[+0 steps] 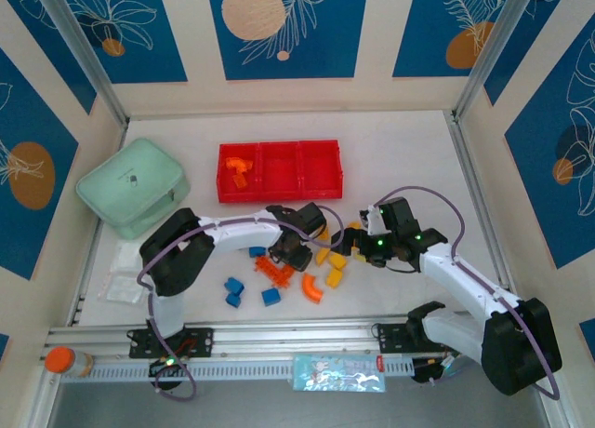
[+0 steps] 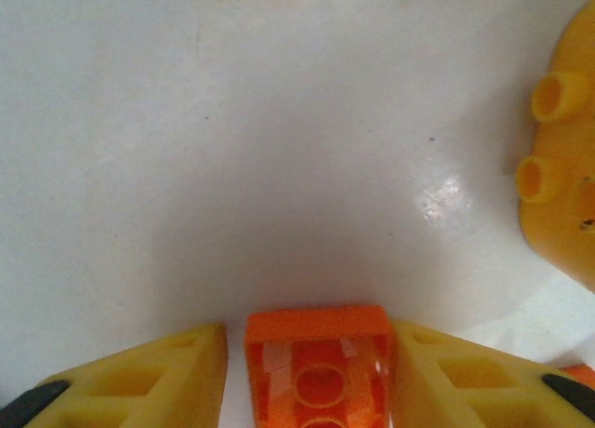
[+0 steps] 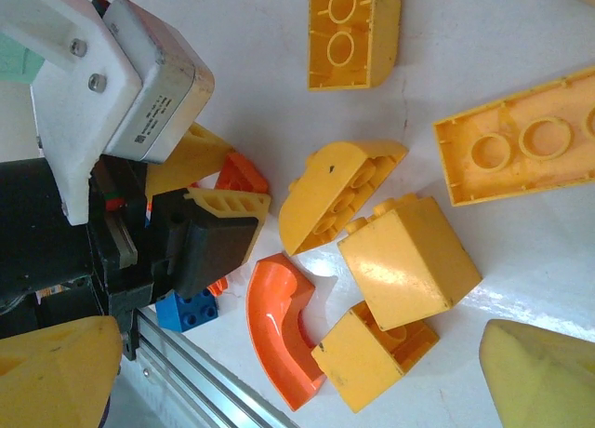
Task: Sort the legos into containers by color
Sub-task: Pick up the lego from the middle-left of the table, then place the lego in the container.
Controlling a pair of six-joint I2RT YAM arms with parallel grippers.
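top: l gripper (image 1: pixel 296 251) is down mid-table among loose legos (image 1: pixel 271 296), jaws hidden under the wrist. r gripper (image 1: pixel 356 237) is just right of it, low over yellow bricks (image 1: pixel 336 270). red tray (image 1: pixel 321 172) sits behind both, apart from the pile. a few orange pcs (image 1: pixel 237 170) lie in its left compartment. blue bricks (image 1: pixel 232 286) and an orange arch (image 1: pixel 313 287) lie nearer the bases. mint case (image 1: pixel 133 186) is left of the tray. table (image 1: pixel 409 158) is white, walls cream w/ blue leaf panels.

l wrist: yellow fingers (image 2: pixel 158 377) straddle an orange brick (image 2: pixel 319 372), jaws partly open. the right-hand finger looks against the brick. a thin strip of table shows by the other, so can't tell if it's clamped. a yellow lego (image 2: pixel 562 149) w/ studs sits at the frame's right edge, apart.

r wrist: own jaws wide open, holding nothing. fingertips are at the bottom corners, w/ the orange arch and two yellow blocks (image 3: pixel 409 260) on the table between them. l gripper is at left, its fingers either side of the orange brick. one blue brick (image 3: pixel 189 309) is just beside a metal rail (image 3: pixel 204 381).
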